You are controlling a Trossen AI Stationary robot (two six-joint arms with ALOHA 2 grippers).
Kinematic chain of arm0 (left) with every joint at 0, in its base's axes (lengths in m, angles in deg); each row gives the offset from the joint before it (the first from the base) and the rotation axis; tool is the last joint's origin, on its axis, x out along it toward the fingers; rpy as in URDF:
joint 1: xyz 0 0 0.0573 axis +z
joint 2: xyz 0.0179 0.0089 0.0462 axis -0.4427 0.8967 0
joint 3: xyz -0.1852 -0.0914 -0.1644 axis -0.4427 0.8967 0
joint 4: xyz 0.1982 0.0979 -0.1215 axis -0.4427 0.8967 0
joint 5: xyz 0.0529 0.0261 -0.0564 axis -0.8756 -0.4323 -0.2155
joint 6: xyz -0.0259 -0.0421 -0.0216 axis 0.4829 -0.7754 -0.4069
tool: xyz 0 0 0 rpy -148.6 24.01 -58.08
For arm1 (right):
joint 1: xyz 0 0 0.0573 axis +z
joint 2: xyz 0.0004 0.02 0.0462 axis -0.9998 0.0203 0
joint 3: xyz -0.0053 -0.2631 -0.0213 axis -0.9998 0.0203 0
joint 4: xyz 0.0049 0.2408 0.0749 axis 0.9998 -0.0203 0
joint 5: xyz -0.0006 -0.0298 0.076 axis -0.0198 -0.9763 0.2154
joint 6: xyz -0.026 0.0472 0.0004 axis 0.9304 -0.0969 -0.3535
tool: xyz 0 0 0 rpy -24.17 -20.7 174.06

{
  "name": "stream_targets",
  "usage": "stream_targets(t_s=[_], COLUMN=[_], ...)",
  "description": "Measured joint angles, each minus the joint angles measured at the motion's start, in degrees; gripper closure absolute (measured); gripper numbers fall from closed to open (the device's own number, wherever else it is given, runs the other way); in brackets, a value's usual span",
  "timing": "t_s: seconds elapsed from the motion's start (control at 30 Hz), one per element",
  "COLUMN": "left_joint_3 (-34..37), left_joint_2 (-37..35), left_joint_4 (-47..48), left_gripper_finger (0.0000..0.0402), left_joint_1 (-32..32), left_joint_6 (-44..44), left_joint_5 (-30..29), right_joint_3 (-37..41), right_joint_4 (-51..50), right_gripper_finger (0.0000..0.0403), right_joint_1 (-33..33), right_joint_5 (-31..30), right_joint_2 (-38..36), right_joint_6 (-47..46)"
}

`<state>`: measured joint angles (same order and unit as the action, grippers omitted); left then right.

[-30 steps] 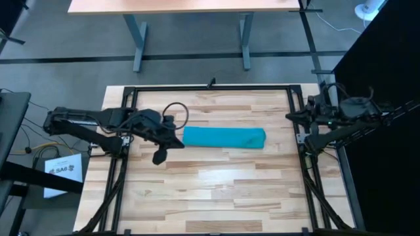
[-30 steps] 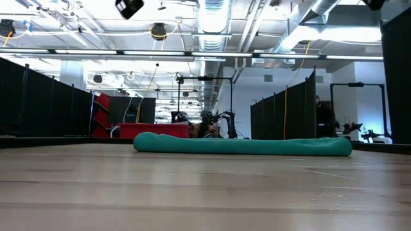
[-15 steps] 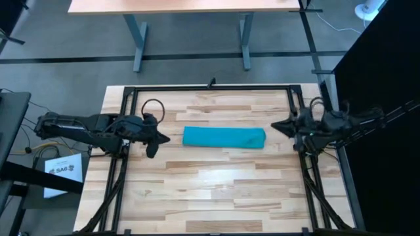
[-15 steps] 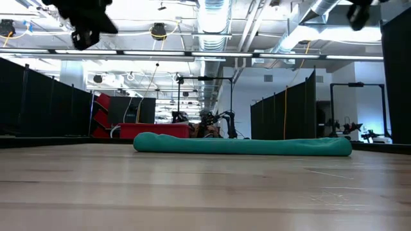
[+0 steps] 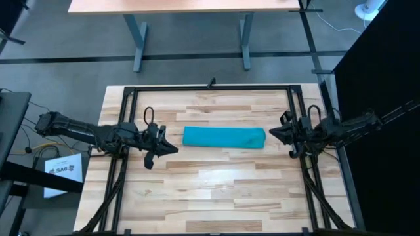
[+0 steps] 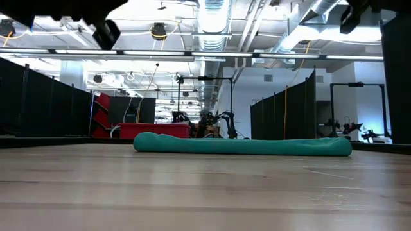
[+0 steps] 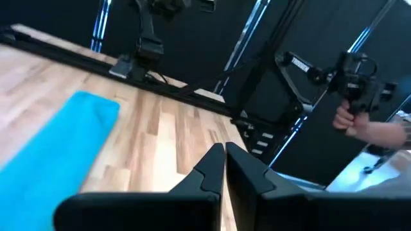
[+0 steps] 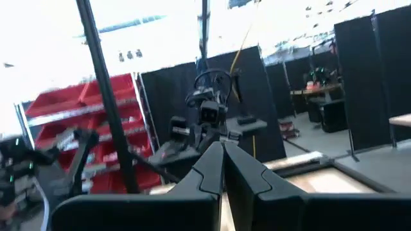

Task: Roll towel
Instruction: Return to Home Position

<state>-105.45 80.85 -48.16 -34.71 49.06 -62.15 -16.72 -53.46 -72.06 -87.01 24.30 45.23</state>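
We see the rolled teal towel (image 5: 224,137) lying flat on the table (image 5: 216,190), between both grippers and touching neither. Left gripper (image 5: 169,149) sits just off one end, right gripper (image 5: 274,132) just off the other. Both jaw pairs are pinched together, holding nothing, up off the wood.
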Motion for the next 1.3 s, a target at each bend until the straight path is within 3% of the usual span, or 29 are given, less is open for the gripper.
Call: stream_targets(t_s=[0.23, 0.43, 0.97, 1.17, 1.3], left_joint_3=[7.5, 7.8, 7.8, 7.8, 7.8], left_joint_2=[0.0, 0.0, 0.0, 0.0, 0.0], left_joint_4=[-16.3, -18.1, -17.2, -17.2, -17.3], left_gripper_finger=[0.0401, 0.0401, 0.0401, 0.0401, 0.0401], left_joint_1=[0.0, 0.0, 0.3, 0.3, 0.3], left_joint_6=[-2.4, -1.5, -2.4, -2.8, -2.8], left_joint_5=[0.1, -0.1, -1.4, -2.1, -3.3], right_joint_3=[5.8, 7.0, 7.1, 15.2, 15.0], right_joint_4=[6.8, -2.2, -18.9, -9.5, -11.8], right_gripper_finger=[0.0401, 0.0401, 0.0401, 0.0401, 0.0401], right_joint_1=[-2.5, -3.6, -4.2, -4.2, -4.5], right_joint_5=[0.4, 1.2, 5.2, 6.6, 6.8], right_joint_2=[-8.2, -19.6, -19.4, -19.4, -19.4], right_joint_6=[4.7, 6.1, 0.8, -1.7, -1.6])
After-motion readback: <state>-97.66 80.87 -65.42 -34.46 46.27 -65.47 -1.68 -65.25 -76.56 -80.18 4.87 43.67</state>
